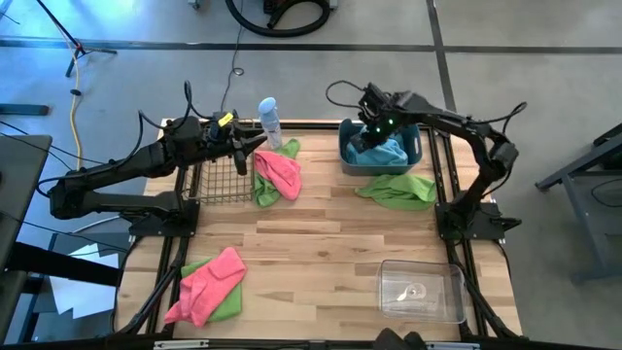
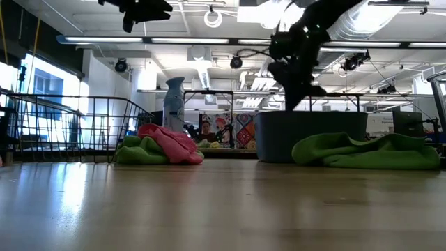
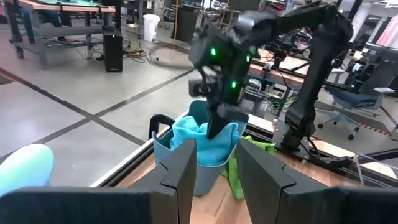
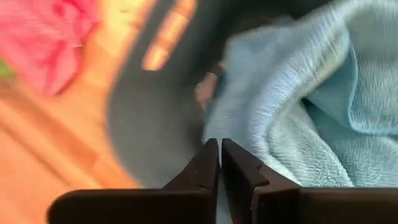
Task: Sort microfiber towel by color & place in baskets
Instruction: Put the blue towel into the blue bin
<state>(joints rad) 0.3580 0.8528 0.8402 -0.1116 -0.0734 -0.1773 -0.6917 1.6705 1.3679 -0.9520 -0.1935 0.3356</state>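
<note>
The teal towel [image 1: 381, 154] lies bunched inside the grey-blue tub [image 1: 414, 156] at the far right of the table, w/ the right gripper [image 1: 372, 124] directly above the tub's far-left corner; in the right wrist view its fingers are pressed together w/ nothing between them, the teal pile just beside the tips, so this cloth looks delivered. The next candidate is probably the green towel [image 1: 398, 190], spread flat on the wood just in front of the tub, touching or nearly touching its near wall, long axis running left-right. It sits toward the robot from the right gripper, and the right arm is far nearer than the left. Approx. move as judged: lift clear of the tub rim, come back over the near wall, drop onto the cloth's middle, where there's open wood on the near side. The table's right rail is close by, so little room that way. Further out, a pink towel [image 1: 280, 171] over a green one lies beside the black wire basket [image 1: 219, 181], w/ the spray bottle [image 1: 269, 122] just behind. The left gripper [image 1: 245, 143] hovers over the basket's far-right corner, fingers parted and empty per the left wrist view; that pile is its nearest. Another pink-on-green pair [image 1: 207, 287] sits at the near left corner, and the clear box [image 1: 421, 290] at the near right, well apart from both arms.
</note>
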